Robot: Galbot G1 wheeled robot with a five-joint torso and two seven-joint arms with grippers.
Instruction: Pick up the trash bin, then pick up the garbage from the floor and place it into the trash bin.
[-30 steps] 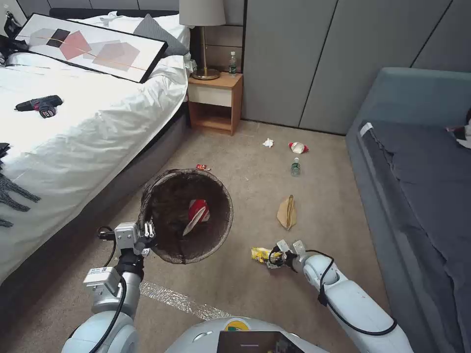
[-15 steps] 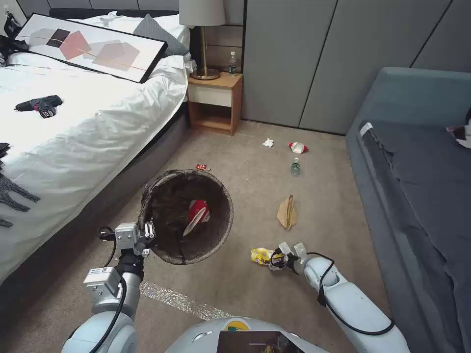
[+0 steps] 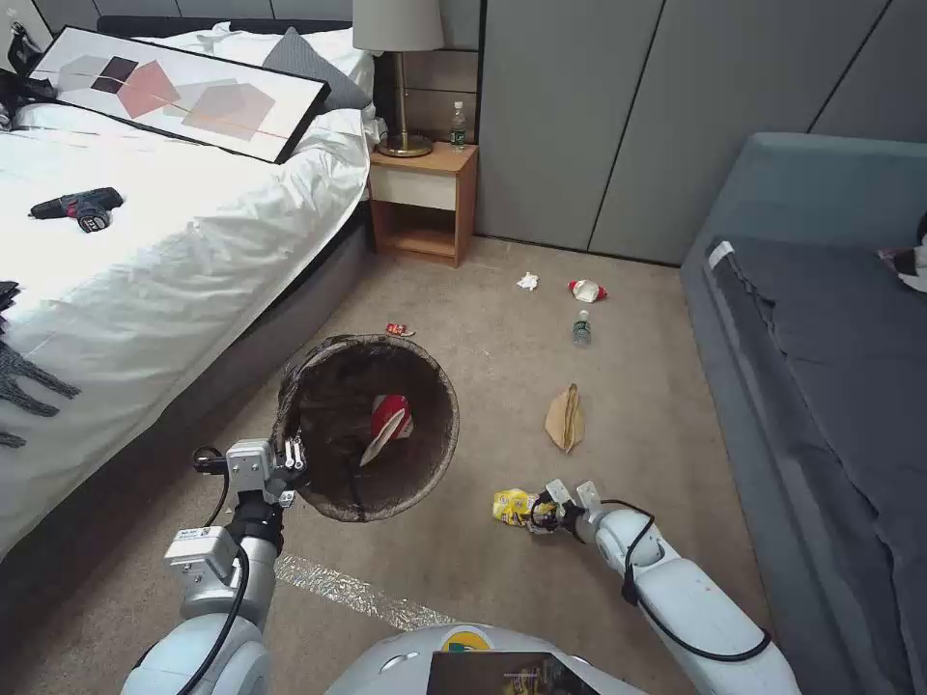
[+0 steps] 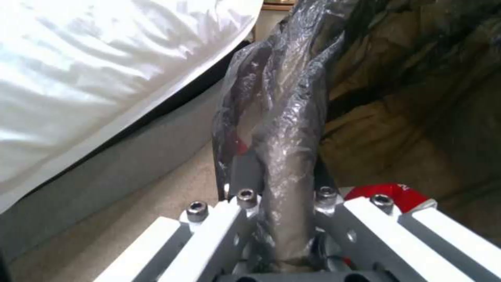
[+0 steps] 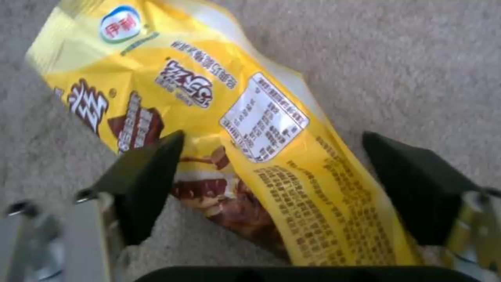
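One crinkled yellow snack wrapper (image 5: 250,129) lies between open right tool (image 5: 271,184) pads.

Beige carpeted floor (image 3: 483,569) spreads between a white-sheeted bed (image 3: 145,261) and a grey-blue upholstered sofa (image 3: 821,338). A wooden nightstand (image 3: 425,203) with a brass-based lamp (image 3: 401,87) stands against grey wall panels (image 3: 628,106).
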